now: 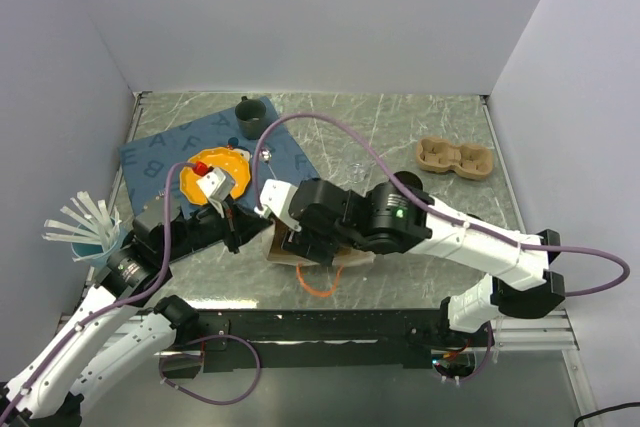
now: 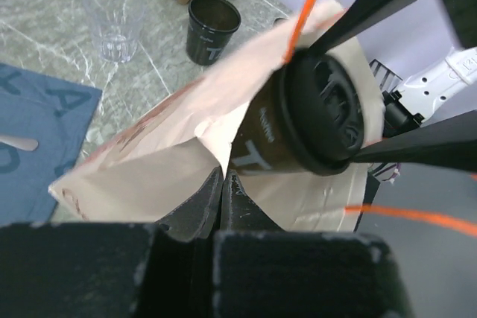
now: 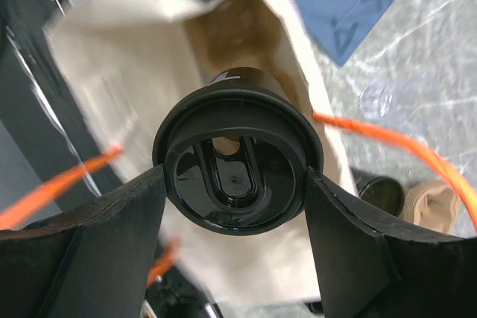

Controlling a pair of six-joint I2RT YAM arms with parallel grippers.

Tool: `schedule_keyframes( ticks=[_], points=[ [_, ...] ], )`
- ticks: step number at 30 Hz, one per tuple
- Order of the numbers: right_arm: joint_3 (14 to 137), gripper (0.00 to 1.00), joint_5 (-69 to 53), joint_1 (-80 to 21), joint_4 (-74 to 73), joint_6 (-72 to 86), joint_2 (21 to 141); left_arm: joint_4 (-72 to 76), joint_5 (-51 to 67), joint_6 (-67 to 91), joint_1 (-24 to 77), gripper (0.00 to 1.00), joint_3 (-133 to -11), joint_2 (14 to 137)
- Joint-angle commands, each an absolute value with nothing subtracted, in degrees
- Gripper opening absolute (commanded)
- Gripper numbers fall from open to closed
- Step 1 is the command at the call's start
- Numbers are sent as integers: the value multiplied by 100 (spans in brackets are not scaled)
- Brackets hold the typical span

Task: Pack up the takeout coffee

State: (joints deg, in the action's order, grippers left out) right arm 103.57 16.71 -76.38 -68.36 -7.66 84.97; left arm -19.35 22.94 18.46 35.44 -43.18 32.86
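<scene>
Two arms are converging on the paper bag at the front-centre of the table.

Left arm: it is reaching in from the near-left corner, with the forearm running low toward the bag. The left gripper is pinching the bag's rim, jaws fully closed on the paper, and the mouth is gaping beside it.

Right arm: it is stretching leftward from its base on the right, with the wrist pitching down over the bag mouth. The right gripper is clamping the lidded cup at its black lid, one finger on each side and the jaws spread wide around it.

The lidded cup is sitting at the bag's opening. Its lower part is hiding behind the paper rim in the left wrist view, while the lid is showing clear of the bag. The orange handles are looping loosely past it.

A second cup, lidless, is standing upright on the table near the pulp tray at the far right. A clear glass is standing beside it, off the edge of the blue mat.
</scene>
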Motion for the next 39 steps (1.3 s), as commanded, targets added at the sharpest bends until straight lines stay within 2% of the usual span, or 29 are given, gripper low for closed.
schedule_keyframes(
  ticks=[1,14,28,39],
  points=[
    [9968,49,1819,-7673,-6495,-923,8218,-1302,2557,1468,3551,1,-4280,3331],
    [7877,48,2540,-7682,-5494,-474,7339,483,2646,1512,3560,1,-3446,3349],
    [7085,48,2470,-7559,-4580,-466,7576,370,2813,1714,3560,1,-2988,2830],
    [6829,48,2522,-7260,-4078,-378,7884,141,2830,1670,3560,1,-3050,2962]
  ],
)
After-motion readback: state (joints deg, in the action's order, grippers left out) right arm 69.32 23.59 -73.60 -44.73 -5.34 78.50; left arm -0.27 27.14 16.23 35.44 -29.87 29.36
